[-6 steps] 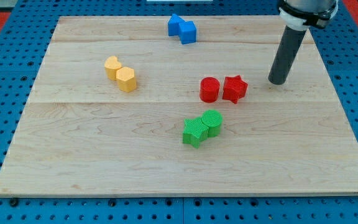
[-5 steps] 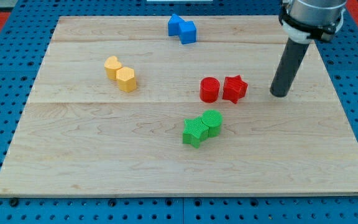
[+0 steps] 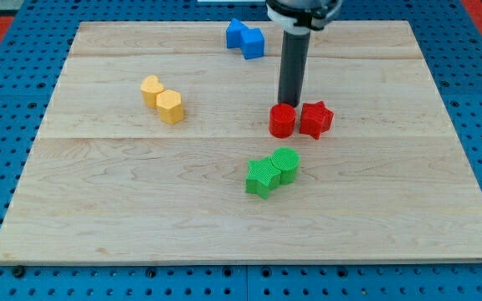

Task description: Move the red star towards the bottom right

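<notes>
My tip has swung from the star's right to just above the red cylinder, so the red star, right of centre on the desk, lies down-right of the tool, a bare rod that grips nothing.

We see a bright, evenly lit, sharp view, with only soft short shadows under the blocks on the worktop.
</notes>
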{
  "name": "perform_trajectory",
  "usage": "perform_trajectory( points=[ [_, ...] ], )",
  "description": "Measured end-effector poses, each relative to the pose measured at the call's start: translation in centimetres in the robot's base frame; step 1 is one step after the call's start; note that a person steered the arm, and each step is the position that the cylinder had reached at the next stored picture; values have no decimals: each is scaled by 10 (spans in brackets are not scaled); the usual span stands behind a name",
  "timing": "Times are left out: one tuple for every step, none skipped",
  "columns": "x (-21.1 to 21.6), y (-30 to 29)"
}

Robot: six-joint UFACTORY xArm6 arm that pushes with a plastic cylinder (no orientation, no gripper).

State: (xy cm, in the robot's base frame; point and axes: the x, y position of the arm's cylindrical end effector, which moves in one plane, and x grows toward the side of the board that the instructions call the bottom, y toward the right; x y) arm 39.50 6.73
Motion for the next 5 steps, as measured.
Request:
perform_trajectory(
  points=[
    [12, 69],
    [60, 78],
    [79, 103],
    [83, 112],
    [16, 121]
  ],
)
